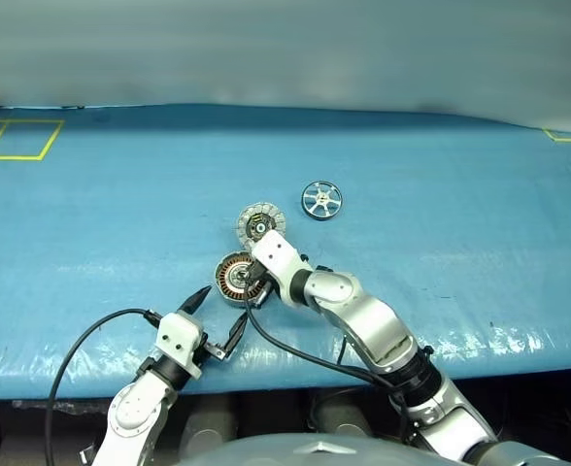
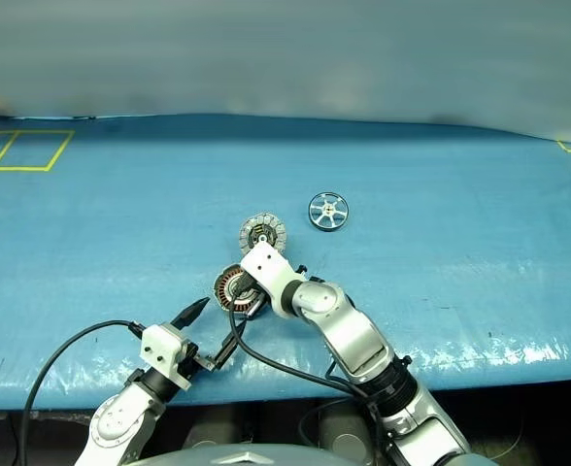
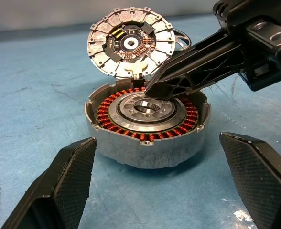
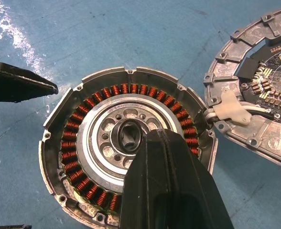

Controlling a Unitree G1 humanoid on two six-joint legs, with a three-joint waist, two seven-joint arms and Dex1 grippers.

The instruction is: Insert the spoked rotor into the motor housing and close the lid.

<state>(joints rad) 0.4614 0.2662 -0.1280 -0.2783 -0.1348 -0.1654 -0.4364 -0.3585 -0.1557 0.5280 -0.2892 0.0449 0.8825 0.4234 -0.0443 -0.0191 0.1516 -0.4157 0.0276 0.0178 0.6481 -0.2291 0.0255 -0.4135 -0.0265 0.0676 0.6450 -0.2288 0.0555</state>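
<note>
The motor housing (image 1: 233,276) lies open on the blue table, its copper windings (image 4: 73,143) ringing a silver hub with a dark centre hole. The lid (image 1: 261,223) is tipped back just behind it, joined at the rim, circuit side showing (image 3: 131,43). The spoked rotor (image 1: 321,200) lies flat farther back to the right, apart from both grippers. My right gripper (image 4: 155,133) is shut and empty, its tip over the housing's inner ring beside the centre hole. My left gripper (image 1: 222,313) stands open just in front of the housing, a finger (image 3: 59,186) to each side, holding nothing.
Blue sheeting (image 1: 441,214) covers the table, whose front edge (image 1: 363,374) runs just below the arms. Yellow tape squares (image 1: 18,139) mark the far left corner, with another tape mark (image 1: 569,137) at the far right. A black cable (image 1: 82,349) loops from the left wrist.
</note>
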